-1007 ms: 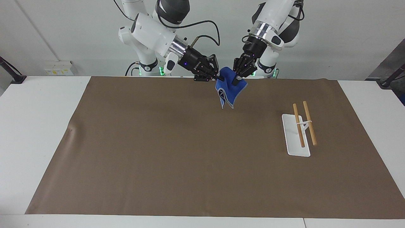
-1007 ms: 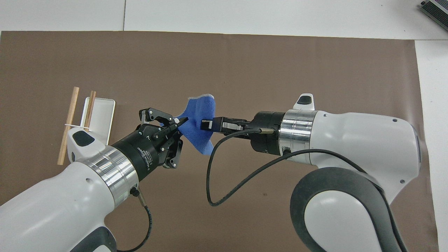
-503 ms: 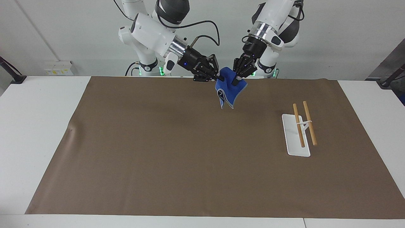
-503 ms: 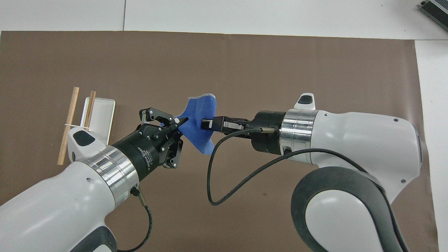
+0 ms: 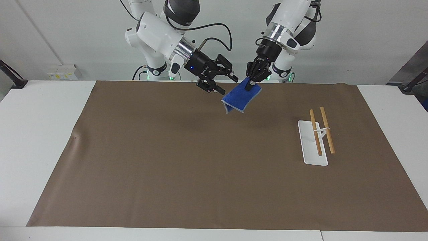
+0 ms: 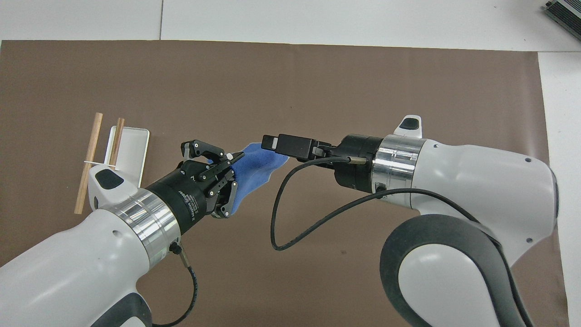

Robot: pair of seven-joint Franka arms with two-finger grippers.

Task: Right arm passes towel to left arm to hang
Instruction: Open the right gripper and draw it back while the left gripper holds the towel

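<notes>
The left gripper, a black two-finger hand on the arm from the left base, is clamped on the top corner of the small bright-blue terry towel with a pale stitched edge, so the cloth hangs slack in the air over the robots' edge of the brown paper mat; holding one corner lets the rest drape free, which should suit laying it over a bar. The right gripper sits just beside the towel with its fingers spread and nothing between them, apart from the cloth in the facing view, so I judge the handover made.

The rack, a white rectangular base tray carrying two light wooden rods on a thin white stand, stands toward the left arm's end of the table, farther from the robots than the towel and well apart from it. The mat between towel and rack is bare, giving the left arm open room. The rods' raised ends could snag the dangling hem.
</notes>
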